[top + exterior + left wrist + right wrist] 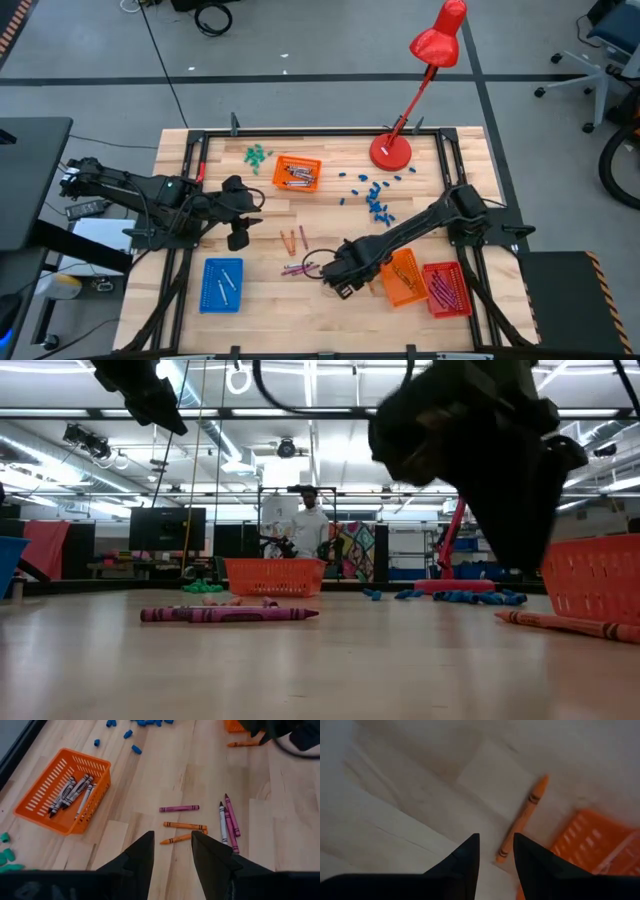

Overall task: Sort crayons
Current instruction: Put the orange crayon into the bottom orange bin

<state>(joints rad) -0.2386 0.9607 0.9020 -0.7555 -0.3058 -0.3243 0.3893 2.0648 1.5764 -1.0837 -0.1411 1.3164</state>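
Note:
Loose crayons lie flat on the wooden table: two orange ones (185,825) and a magenta one (179,808) side by side, with a grey-white and two magenta ones (229,822) nearby. My left gripper (172,845) hovers open and empty above the orange pair, left of centre in the high view (238,236). My right gripper (495,851) is open and empty just above a single orange crayon (522,819), which lies beside the near orange tray (590,845). The magenta group also shows in the low view (225,614).
A far orange tray (297,173) holds grey crayons. A blue tray (222,284) holds pale ones. An orange tray (403,277) and a red tray (447,288) stand near right. Blue pieces (375,200), green pieces (257,155) and a red lamp (392,150) stand at the back.

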